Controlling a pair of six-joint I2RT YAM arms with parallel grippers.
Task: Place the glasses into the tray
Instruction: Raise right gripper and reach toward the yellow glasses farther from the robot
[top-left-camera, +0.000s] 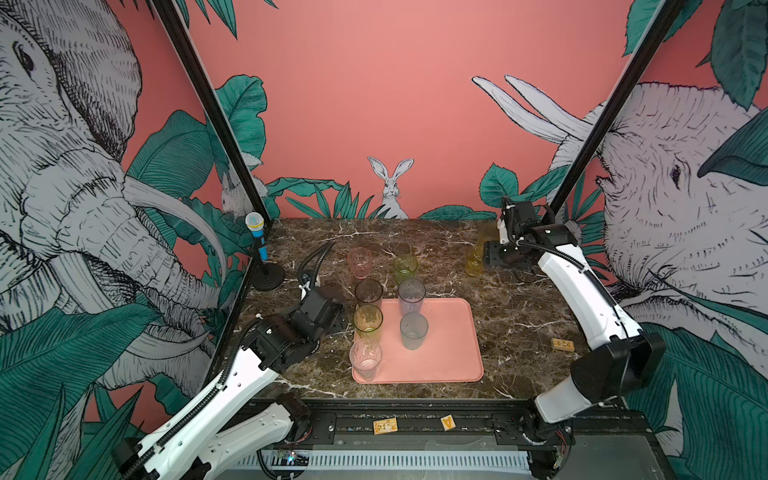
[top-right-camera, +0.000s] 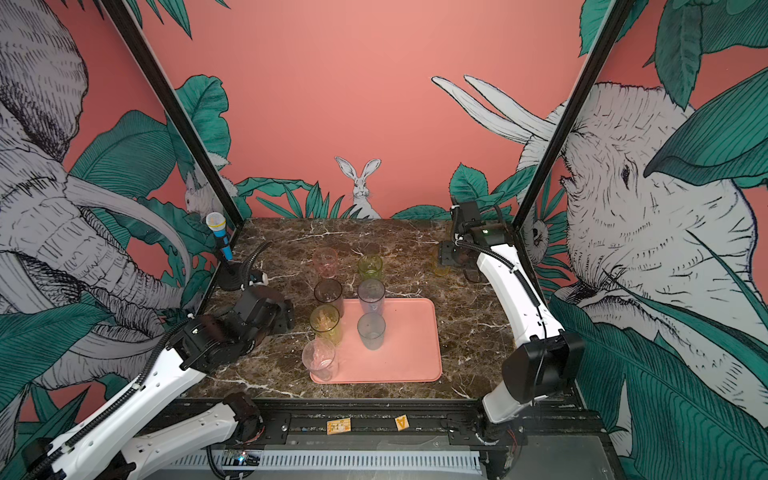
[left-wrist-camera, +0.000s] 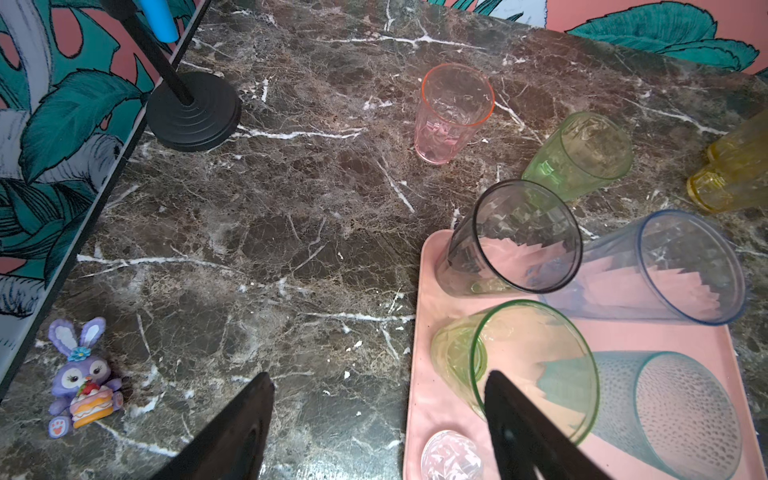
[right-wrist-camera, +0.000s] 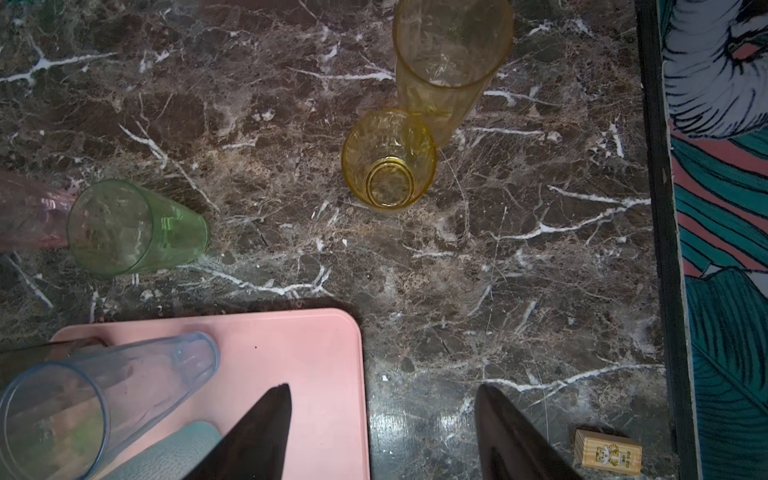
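Five stand upright in the tray (top-left-camera: 449, 332). The smoky grey glass (top-left-camera: 368, 293) is at its far-left corner, the tall green glass (top-left-camera: 368, 322) is midway along its left rim, and the clear glass (top-left-camera: 365, 359) is at its near-left corner. The lilac-blue glass (top-left-camera: 412, 296) stands by the far rim just beside the grey one, and the teal-grey glass (top-left-camera: 414, 331) stands just in front of the lilac-blue one. All five are mouth up and look empty.

Four more stand on the bench (top-left-camera: 519, 316) beyond the tray. The pink glass (top-left-camera: 359, 262) and the short green glass (top-left-camera: 405, 268) are just past its far rim. The short amber glass (right-wrist-camera: 388, 160) and the tall amber glass (right-wrist-camera: 451, 50) are close together at the far right. These also look empty.

The left gripper (left-wrist-camera: 378, 374) sits just left of the tray with its jaws spread and nothing between them. In the left wrist view one finger crosses the tall green glass's rim, and I cannot tell whether it touches. The right gripper (right-wrist-camera: 384, 386) is just beside the amber pair in both top views, with its jaws apart and holding nothing.

A toy microphone (top-left-camera: 254, 232) stands at the bench's far-left corner. A wooden block (top-left-camera: 562, 345) lies right of the tray, and a purple bunny figure (left-wrist-camera: 83, 382) sits by the left wall.
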